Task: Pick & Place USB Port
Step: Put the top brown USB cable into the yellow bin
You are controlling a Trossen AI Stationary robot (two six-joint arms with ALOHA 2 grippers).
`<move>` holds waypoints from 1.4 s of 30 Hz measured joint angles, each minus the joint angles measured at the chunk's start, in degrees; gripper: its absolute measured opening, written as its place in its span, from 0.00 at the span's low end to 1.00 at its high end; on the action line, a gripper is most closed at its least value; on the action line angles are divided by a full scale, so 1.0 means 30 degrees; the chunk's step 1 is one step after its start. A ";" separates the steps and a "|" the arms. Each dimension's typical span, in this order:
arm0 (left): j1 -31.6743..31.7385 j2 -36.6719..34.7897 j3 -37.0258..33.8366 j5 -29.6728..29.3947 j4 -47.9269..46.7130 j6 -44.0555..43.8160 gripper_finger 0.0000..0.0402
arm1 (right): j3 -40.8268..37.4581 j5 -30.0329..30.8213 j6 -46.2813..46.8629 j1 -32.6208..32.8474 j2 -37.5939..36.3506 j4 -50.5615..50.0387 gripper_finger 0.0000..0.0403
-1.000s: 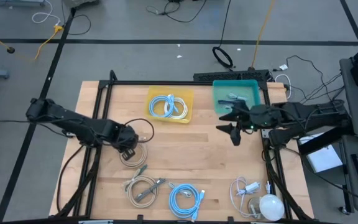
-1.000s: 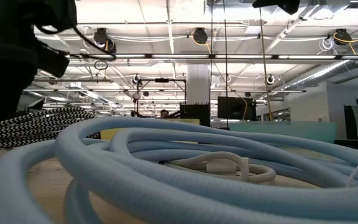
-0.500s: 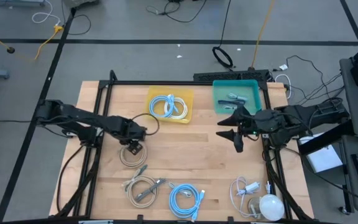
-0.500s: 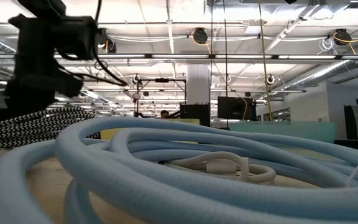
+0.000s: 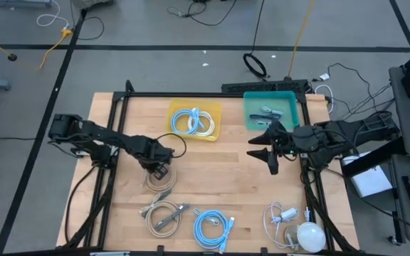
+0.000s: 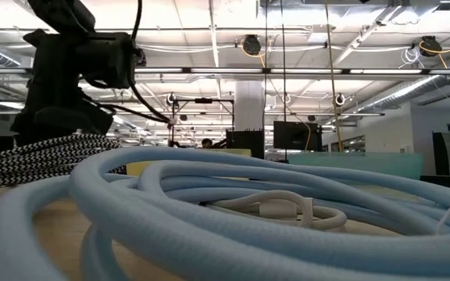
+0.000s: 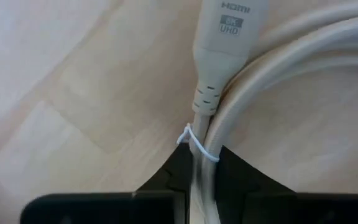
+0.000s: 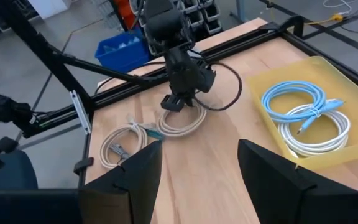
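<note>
2 dark arms (image 5: 98,135) — black cabling

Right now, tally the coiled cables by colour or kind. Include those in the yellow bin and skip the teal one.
Blue cables: 2
White cables: 2
Beige HDMI cable: 1
Braided cable: 1
Total: 6

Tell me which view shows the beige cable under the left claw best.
The left wrist view: the beige HDMI cable fills it, printed plug and tie visible between the fingers. The high view and right wrist view show a small coil; the low view hides it.
</note>
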 joint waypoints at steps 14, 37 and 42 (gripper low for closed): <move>0.4693 -0.4756 0.4157 -0.6706 0.3251 -0.3009 0.09 | -0.1655 0.0942 0.0165 0.0602 0.0022 0.2506 0.50; 1.1752 0.2150 0.4265 -0.1000 0.9035 -0.1080 0.09 | -0.1902 0.1848 0.0662 0.1226 0.0015 0.3397 0.50; 1.1751 0.2280 0.4265 -0.0930 0.8690 -0.0994 0.10 | -0.1902 0.1941 0.0629 0.1226 0.0015 0.3393 0.50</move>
